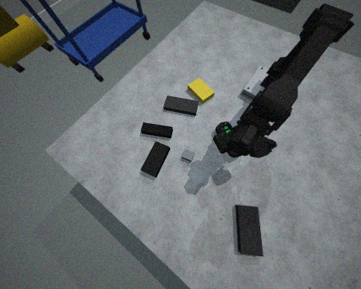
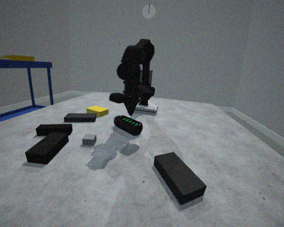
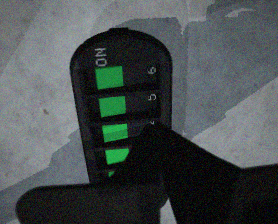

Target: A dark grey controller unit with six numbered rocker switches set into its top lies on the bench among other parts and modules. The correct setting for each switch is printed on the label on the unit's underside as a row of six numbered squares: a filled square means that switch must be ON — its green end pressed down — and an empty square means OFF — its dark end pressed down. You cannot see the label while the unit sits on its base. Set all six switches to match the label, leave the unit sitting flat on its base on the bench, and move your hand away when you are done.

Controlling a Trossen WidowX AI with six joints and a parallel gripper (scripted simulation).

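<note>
The dark grey controller unit (image 1: 223,125) (image 2: 128,125) (image 3: 135,52) sits on the bench, switches up, its label hidden beneath. In the wrist view its ON mark and the numbers 6 and 5 show, with the 4 partly covered. Green ends of switches 6, 5, 4 and 3 show, with a sliver of 2. Switch 4's green shows two shades; switch 1 is hidden. My gripper (image 2: 131,114) (image 3: 153,132) is shut and empty. Its tip points down close over the unit, around switches 4 and 3 at the numbered side; contact cannot be told.
Dark blocks (image 1: 180,105) (image 1: 157,130) (image 1: 155,159) and a yellow block (image 1: 201,89) (image 2: 97,111) lie to the left in the top view. A small grey block (image 1: 188,155) (image 2: 89,139) lies nearer the unit. Another dark block (image 1: 248,231) (image 2: 179,176) lies toward the front right in the exterior view.
</note>
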